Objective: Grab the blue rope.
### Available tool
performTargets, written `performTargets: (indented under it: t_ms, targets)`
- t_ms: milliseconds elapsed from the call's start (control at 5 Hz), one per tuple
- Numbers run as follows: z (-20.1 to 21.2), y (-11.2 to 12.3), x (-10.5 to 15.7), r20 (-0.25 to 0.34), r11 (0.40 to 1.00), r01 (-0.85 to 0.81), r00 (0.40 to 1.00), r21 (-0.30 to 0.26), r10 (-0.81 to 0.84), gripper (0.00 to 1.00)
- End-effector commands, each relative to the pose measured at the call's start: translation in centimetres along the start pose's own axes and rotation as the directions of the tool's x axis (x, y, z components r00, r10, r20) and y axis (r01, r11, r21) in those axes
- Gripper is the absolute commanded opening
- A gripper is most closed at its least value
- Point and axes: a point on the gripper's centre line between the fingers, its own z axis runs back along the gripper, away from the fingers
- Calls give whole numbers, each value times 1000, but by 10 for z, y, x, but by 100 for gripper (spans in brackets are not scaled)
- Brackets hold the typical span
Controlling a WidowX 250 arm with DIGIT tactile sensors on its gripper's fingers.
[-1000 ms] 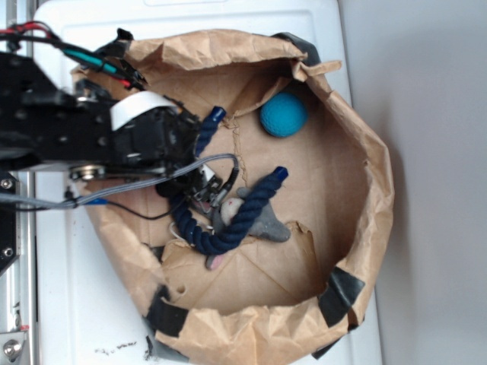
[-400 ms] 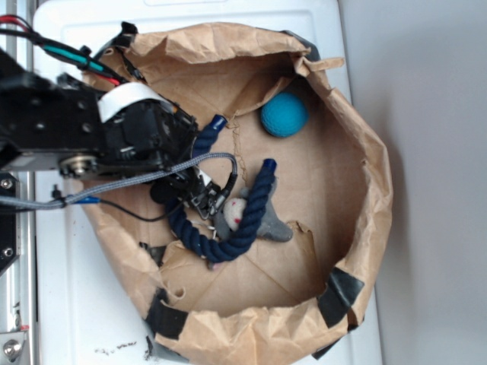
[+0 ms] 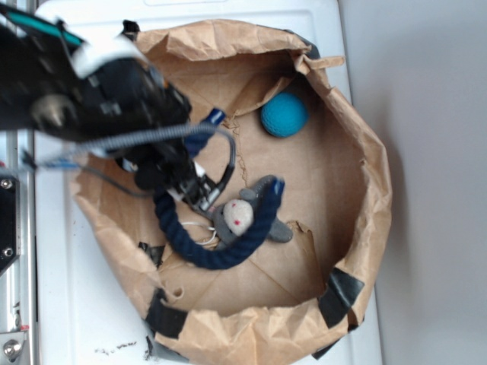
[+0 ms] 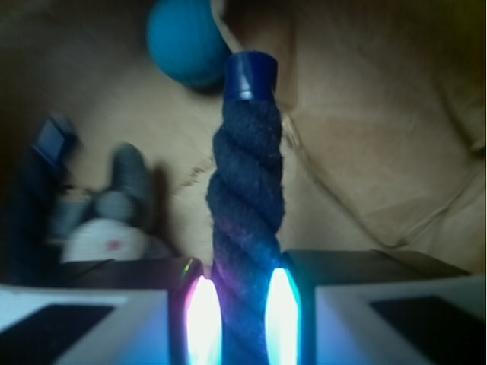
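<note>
Surface: white top (image 3: 99, 304) beneath a crumpled brown paper bag (image 3: 373, 190), walls rolled down into a basin, black tape patches on the rim.
Bag contents: blue rope (image 3: 221, 255), teal ball (image 3: 284, 114), small grey plush mouse (image 3: 240, 217).
Blue rope: dark navy, twisted, bent in a U, held by the gripper; one capped end (image 3: 277, 185) beside the mouse, the other capped end (image 3: 215, 116) up near the arm. Free leg crosses over the mouse, touching it.
Ball: alone at the far wall of the bag, apart from rope and mouse.
Gripper (image 4: 242, 304): black, reaching into the bag's left side; wrist view shows both fingers pressed against one leg of the rope, capped end (image 4: 251, 74) sticking out ahead.
Exterior view: arm blurred.
</note>
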Motion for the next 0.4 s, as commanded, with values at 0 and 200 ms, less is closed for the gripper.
performTargets:
  t_ms: [0,200]
  targets:
    - [46,-18,18,33,1000,9,999,-13,-9,0]
    - [49,-23,13,21,998,57,998,1,-57,0]
